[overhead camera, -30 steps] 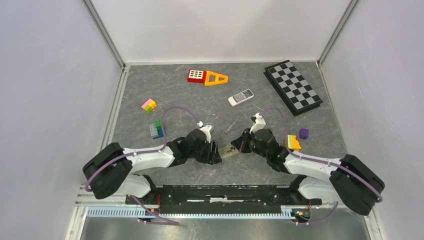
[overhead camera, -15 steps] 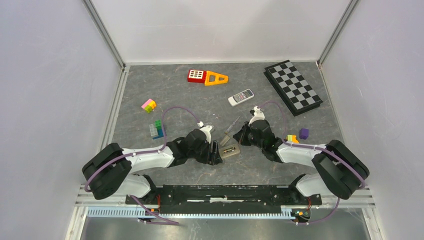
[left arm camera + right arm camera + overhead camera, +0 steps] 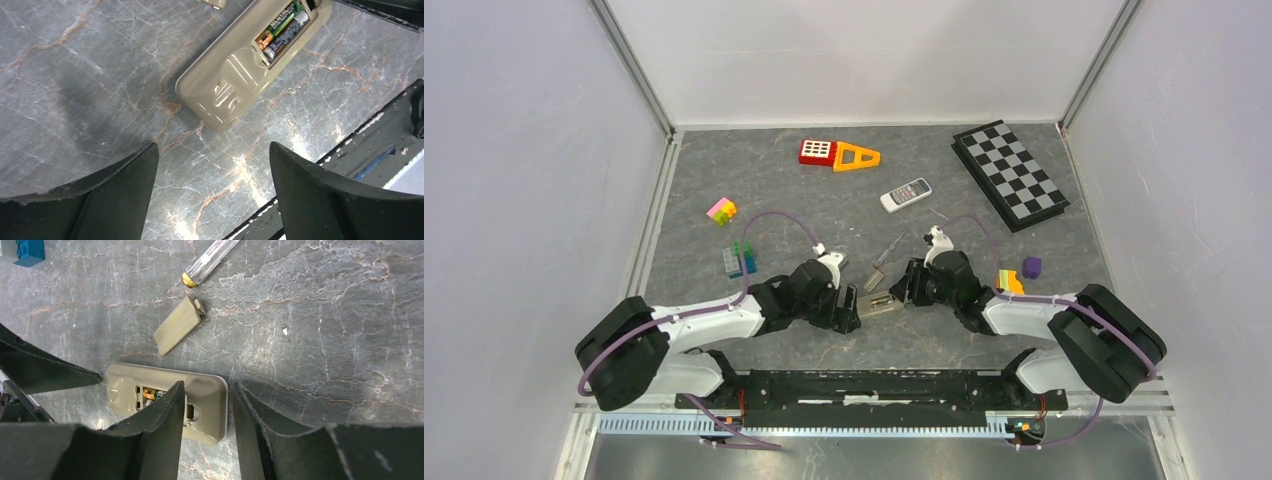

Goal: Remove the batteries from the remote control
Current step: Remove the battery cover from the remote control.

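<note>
you have the remote control [image 3: 879, 305] lying on the table [image 3: 774, 200] between the left gripper [image 3: 212, 150] and the right gripper [image 3: 207, 390]. the batteries [image 3: 281, 31] lie side by side in its open compartment. the cover [image 3: 177, 326] lies just behind it, apart, with the stick [image 3: 210, 260] behind that.

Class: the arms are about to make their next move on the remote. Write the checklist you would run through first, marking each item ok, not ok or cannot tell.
1. Cover off the remote: ok, it lies loose beside it.
2. Batteries exposed: ok, two show side by side.
3. Batteries out of the remote: not ok, both sit inside.
4. Remote lying flat, back up: ok.
5. Left gripper open and empty: ok.
6. Right gripper open over the remote's end: ok; whether it touches the remote: cannot tell.
</note>
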Available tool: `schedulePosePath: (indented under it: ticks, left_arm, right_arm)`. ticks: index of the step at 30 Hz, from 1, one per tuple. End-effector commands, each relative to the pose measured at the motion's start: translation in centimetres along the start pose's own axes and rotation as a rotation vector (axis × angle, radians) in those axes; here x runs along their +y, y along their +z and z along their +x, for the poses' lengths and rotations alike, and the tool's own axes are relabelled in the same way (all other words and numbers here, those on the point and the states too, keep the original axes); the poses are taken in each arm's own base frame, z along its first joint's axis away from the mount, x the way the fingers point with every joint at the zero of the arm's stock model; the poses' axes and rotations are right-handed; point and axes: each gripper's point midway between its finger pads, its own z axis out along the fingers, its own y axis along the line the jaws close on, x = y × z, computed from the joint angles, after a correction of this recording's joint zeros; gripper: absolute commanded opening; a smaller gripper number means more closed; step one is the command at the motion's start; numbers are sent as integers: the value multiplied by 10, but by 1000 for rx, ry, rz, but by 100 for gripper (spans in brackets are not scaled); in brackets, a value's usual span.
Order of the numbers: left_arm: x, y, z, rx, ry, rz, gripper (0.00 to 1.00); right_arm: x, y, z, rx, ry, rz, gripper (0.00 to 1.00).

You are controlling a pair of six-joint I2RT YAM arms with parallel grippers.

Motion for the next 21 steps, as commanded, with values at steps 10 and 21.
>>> schedulePosePath:
  ticks: [10,21]
  left_arm:
    - [16,-7,-26,-96,37,-126,92]
    - [4,-2,-50,-134,19,-113,98]
  right_arm:
    - [14,-30,55,117,-125,-165,44]
    - [23,-41,36,43,-159,-182,55]
